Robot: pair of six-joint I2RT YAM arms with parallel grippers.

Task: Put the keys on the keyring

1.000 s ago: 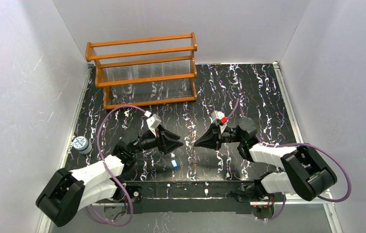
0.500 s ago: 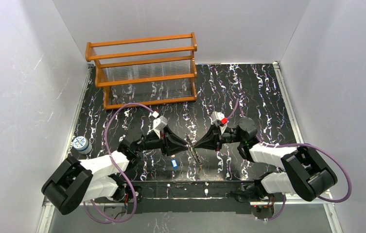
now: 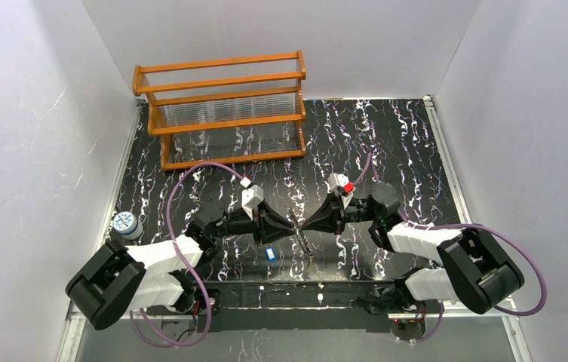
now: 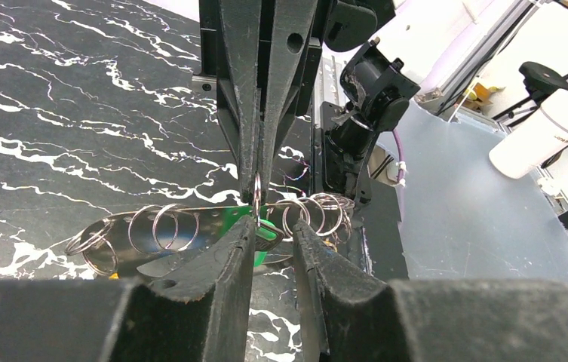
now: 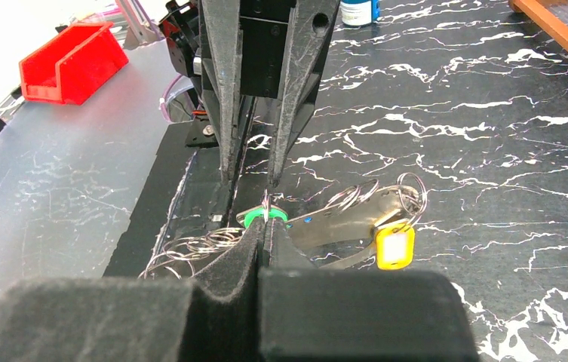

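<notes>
My right gripper (image 3: 305, 224) (image 5: 265, 224) is shut on a thin silver keyring (image 5: 265, 205), seen edge-on, with a green-headed key (image 5: 274, 216) at it. My left gripper (image 3: 292, 225) (image 4: 273, 225) faces it tip to tip. It is open, its jaws either side of the green key head (image 4: 264, 240). Under them, several silver split rings (image 4: 167, 226) lie along a flat metal strip (image 5: 341, 222). A yellow-headed key (image 5: 394, 247) hangs at the strip's end. A blue-headed key (image 3: 270, 253) lies on the mat below the left gripper.
A wooden rack (image 3: 224, 113) stands at the back left. A small white and blue bottle (image 3: 124, 224) sits at the mat's left edge. The mat's near edge and the arm bases are just below the grippers. A red bin (image 5: 69, 60) lies off the table.
My left arm has reached right until its tips meet the right gripper's tips. The right arm has stayed in place with its ring.
</notes>
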